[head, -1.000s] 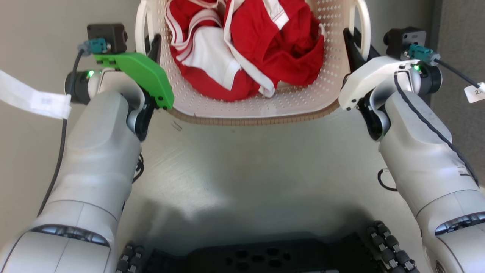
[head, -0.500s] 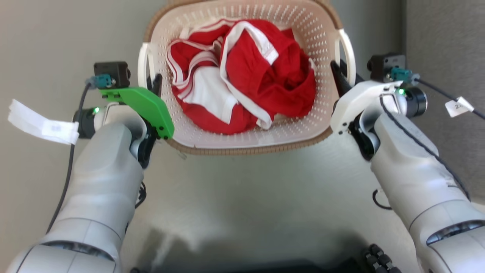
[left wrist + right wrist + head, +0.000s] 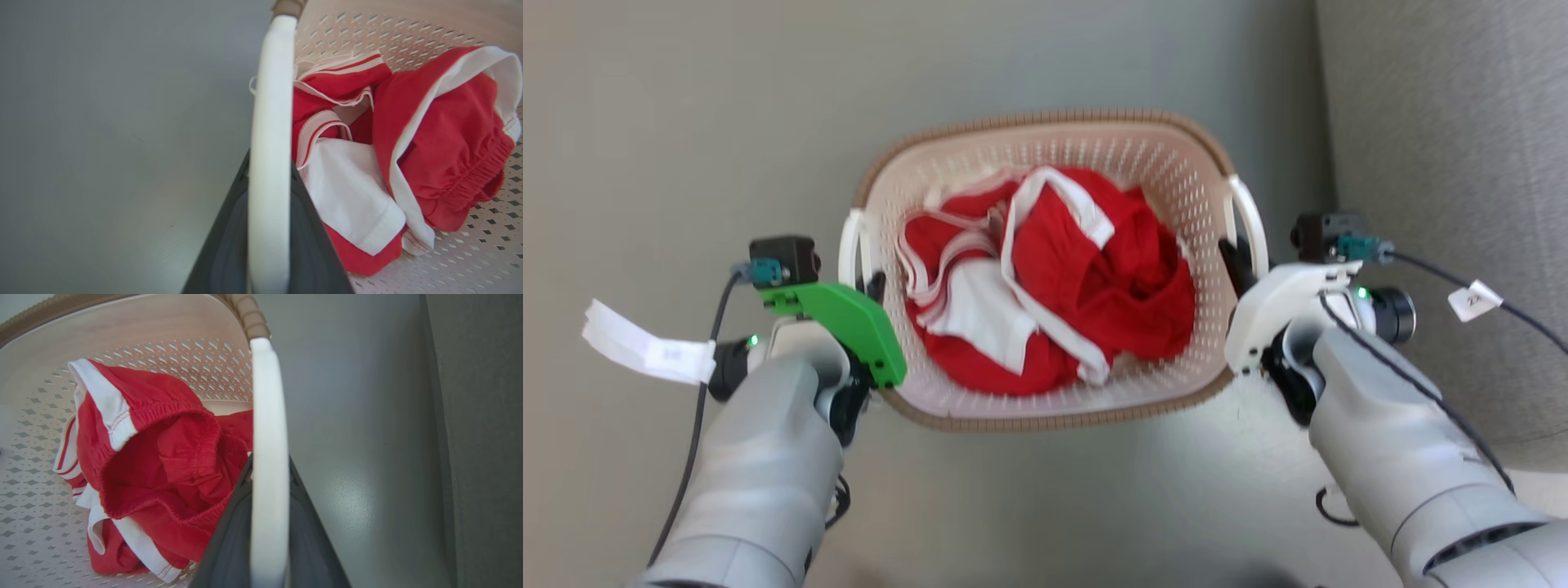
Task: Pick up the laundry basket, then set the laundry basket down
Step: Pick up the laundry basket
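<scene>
Holding the laundry basket [image 3: 1045, 415] between both arms at the centre of the head view, above grey floor [image 3: 686, 122]. Left gripper [image 3: 872, 287] clenched on the 9 o'clock handle [image 3: 851, 249], right gripper [image 3: 1233, 257] clenched on the 3 o'clock handle [image 3: 1252, 222], dark fingers pressed to either side of each. Contains heaped red-and-white clothes [image 3: 1094, 302]; borders a grey textured surface [image 3: 1445, 163] at 2 o'clock.

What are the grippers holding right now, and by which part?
The laundry basket, by its two white side handles: the left gripper is closed on the left handle, the right gripper on the right handle.
</scene>
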